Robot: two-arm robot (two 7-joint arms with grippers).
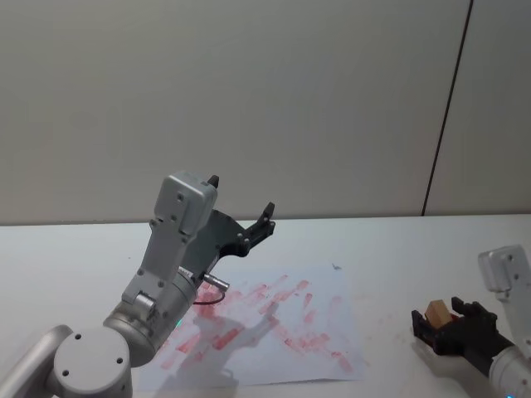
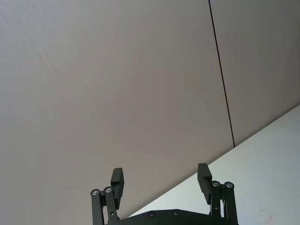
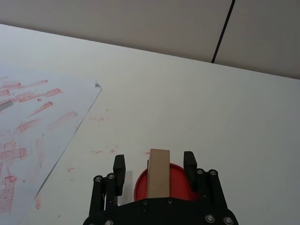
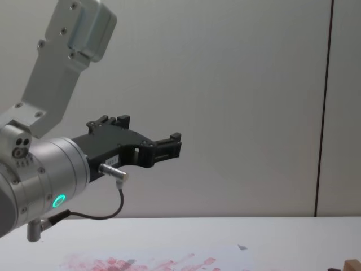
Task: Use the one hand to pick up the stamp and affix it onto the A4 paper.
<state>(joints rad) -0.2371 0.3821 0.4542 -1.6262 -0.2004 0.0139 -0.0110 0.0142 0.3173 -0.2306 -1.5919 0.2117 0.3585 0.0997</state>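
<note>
Your right claw (image 3: 154, 163) is part open, straddling the stamp (image 3: 158, 176) with gaps both sides: plain light-wood block, upright over a red pad (image 3: 180, 186). Red-smudged paper (image 3: 33, 140) lies left of claw. Left claw (image 2: 161, 180) spread wide, empty.

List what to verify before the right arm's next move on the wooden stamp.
1. Small light-brown wooden stamp sits between the fingers of the black right gripper: ok.
2. Fingers closed on the stamp: not ok, gaps on both sides.
3. Stamp upright, at the round red pad: ok.
4. White A4 paper with red marks lies flat on the white table, bare room near its corner: ok.
5. Black left gripper raised, open, away from the stamp: ok.
</note>
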